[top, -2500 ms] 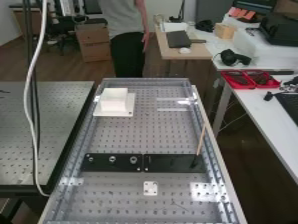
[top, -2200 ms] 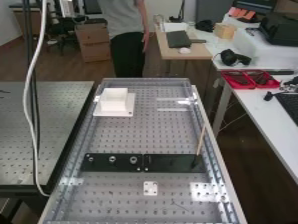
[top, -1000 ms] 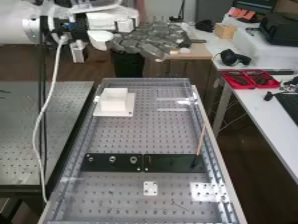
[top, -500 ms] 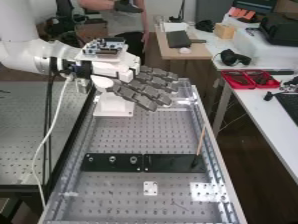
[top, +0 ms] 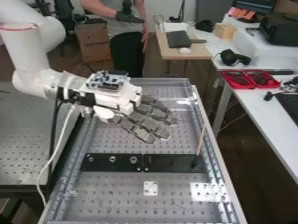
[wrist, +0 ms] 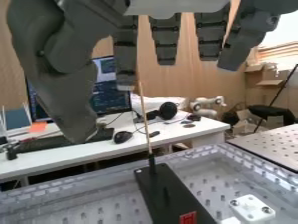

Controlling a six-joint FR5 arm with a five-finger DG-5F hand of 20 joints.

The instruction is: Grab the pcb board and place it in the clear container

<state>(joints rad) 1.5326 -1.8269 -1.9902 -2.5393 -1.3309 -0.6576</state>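
The hand [top: 148,120] is over the left middle of the clear container [top: 214,155], palm down, with straight fingers pointing toward the container's right side. Nothing shows held by it. A circuit board [top: 108,80] sits on the white mount behind the fingers. In the wrist view the hand [wrist: 165,40] has its fingers straight and its thumb apart from them. The container's clear wall [wrist: 73,187] runs below them. Whether another pcb board lies on the bench, I cannot tell.
Two black plates [top: 110,162] cross the container; a thin wooden stick [top: 201,140] stands upright at the right one. Nearer is a small white plate [top: 150,188]. Red bins [top: 249,80] stand on the right-hand white table [top: 256,115]. A perforated table [top: 20,145] lies left.
The arm has come in from the upper left and lowered the hand toward the near end, over the container. The white block on its base is now hidden behind it.
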